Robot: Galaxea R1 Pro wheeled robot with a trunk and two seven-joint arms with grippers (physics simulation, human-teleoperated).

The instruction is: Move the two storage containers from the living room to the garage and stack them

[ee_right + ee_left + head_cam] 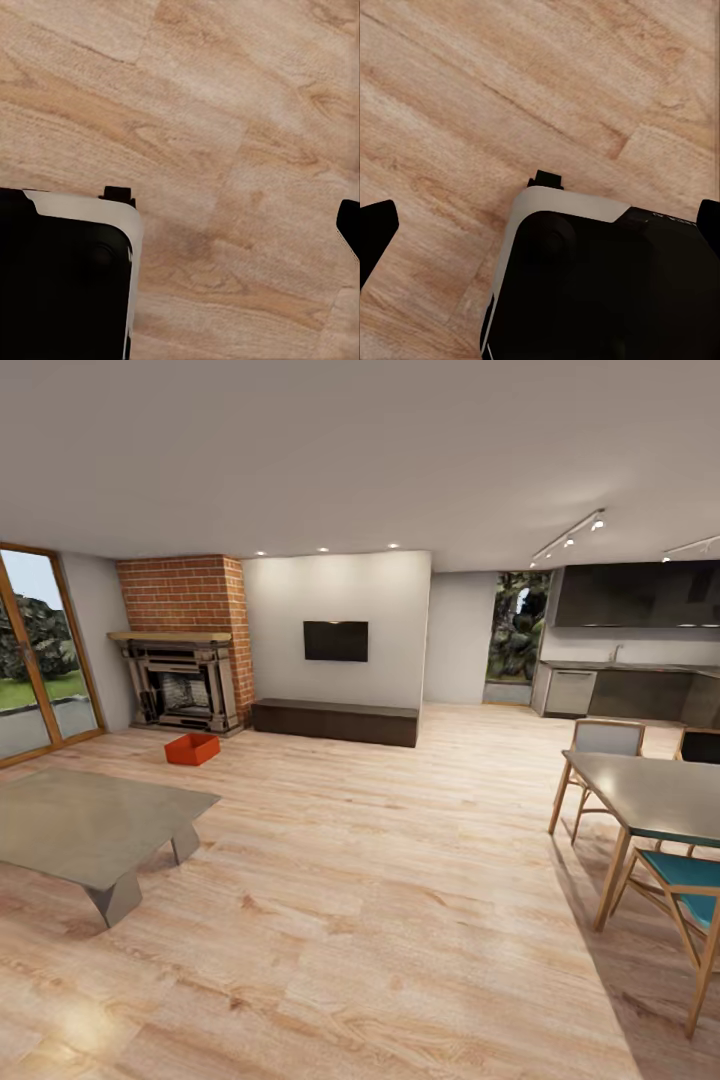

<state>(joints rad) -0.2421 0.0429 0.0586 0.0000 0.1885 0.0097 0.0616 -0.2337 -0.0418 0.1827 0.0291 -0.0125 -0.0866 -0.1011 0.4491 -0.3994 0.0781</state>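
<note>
Living room, head view: one orange-red container (192,749) on the wood-plank floor (380,880) just in front of the brick fireplace (185,680), well apart from the robot; a second container cannot be made out. Low grey table (90,825) at near left, between the robot and the container's side of the room; dining table (650,790) with chairs at right; wall TV (335,641) above a dark low cabinet (335,721); kitchen beyond. Wrist views: each looks down at planks and the robot's dark base (592,292); left gripper (544,225) spread wide, dark fingertips at opposite edges, nothing held; right gripper state cannot be told, one fingertip (349,225) showing. Step in hand, judged: drive to the container. Advice: steer right of the low table, approach squarely to a long side, stop within reach before lowering the arms.
</note>
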